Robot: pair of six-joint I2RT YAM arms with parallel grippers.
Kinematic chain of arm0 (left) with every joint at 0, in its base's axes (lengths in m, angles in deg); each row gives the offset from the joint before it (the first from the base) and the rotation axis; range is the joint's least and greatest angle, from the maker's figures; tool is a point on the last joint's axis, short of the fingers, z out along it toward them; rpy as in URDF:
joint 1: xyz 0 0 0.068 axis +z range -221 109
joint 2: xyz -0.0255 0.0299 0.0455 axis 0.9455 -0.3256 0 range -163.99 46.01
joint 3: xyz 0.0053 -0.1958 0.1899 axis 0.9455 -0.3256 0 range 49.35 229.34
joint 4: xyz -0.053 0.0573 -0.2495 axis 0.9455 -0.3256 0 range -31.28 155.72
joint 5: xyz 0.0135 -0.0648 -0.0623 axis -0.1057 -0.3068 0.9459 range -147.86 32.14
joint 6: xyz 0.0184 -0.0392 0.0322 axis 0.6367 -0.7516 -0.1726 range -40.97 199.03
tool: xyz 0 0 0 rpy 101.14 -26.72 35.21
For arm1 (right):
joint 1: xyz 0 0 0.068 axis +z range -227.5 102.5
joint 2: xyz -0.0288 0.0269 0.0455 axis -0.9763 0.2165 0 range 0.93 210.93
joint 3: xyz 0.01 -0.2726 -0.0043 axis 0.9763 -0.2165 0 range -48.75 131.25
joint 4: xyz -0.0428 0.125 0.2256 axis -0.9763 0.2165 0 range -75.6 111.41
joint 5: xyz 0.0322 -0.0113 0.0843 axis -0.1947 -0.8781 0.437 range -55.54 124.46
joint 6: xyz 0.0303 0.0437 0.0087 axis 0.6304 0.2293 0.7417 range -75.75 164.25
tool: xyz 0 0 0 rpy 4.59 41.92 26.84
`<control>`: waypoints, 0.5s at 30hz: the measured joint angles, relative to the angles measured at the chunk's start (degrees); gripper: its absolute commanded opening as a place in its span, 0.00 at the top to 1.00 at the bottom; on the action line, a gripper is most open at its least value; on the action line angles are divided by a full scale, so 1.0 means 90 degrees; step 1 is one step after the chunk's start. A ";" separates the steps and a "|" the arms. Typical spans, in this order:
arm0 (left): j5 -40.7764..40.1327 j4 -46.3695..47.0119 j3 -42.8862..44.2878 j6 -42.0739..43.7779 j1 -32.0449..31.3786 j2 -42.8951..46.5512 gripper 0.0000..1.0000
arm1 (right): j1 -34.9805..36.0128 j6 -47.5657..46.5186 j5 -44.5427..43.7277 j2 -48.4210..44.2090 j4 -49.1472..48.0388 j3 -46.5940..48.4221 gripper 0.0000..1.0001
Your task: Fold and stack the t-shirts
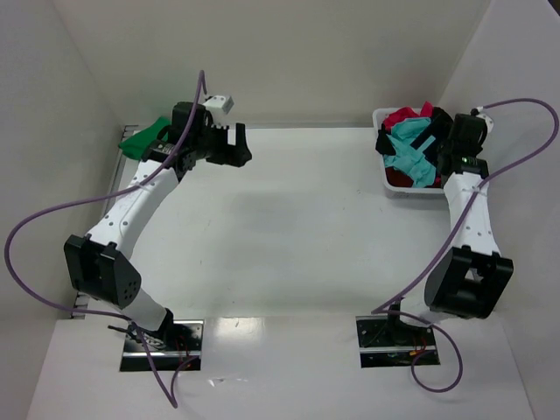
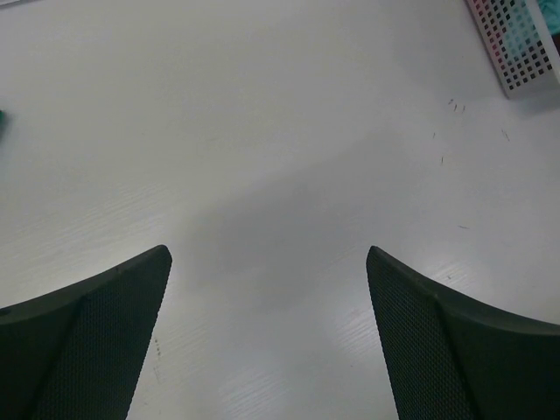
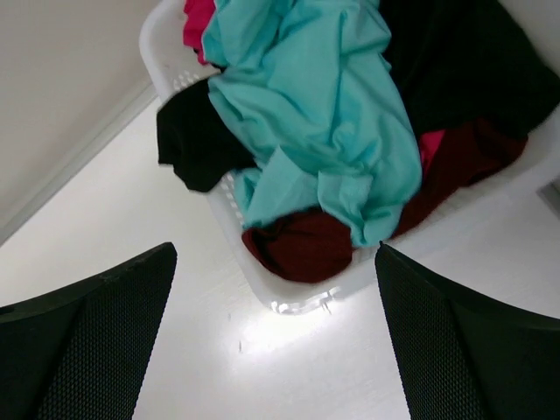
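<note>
A heap of t-shirts fills the white basket [image 1: 401, 191] at the far right. A teal t-shirt [image 3: 324, 114] lies on top. Under it is a dark red one [image 3: 302, 245], a black one [image 3: 197, 140] hangs over the rim, and a bright red one [image 1: 401, 115] is at the back. A dark green t-shirt [image 1: 144, 138] lies at the far left of the table. My right gripper [image 3: 276, 254] hangs open above the basket's near corner, holding nothing. My left gripper [image 2: 269, 251] stands open over bare table beside the green shirt, also with nothing in it.
The basket's rim [image 3: 297, 297] sits below my right fingertips. In the left wrist view the basket's perforated corner [image 2: 516, 52] shows at the upper right. White walls close in the table at the back and on both sides. Purple cables loop off both arms.
</note>
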 measured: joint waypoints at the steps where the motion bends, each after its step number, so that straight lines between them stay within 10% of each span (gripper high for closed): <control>1: -0.0029 -0.0044 0.0053 -0.0005 0.0000 0.0000 0.00 | -0.0002 0.0027 -0.0029 0.0242 -0.0039 0.0247 0.00; 15: -0.0425 0.0268 -0.0315 -0.0446 0.0000 0.0257 0.00 | -0.0007 0.0266 -0.0187 0.2799 0.0067 0.1563 0.00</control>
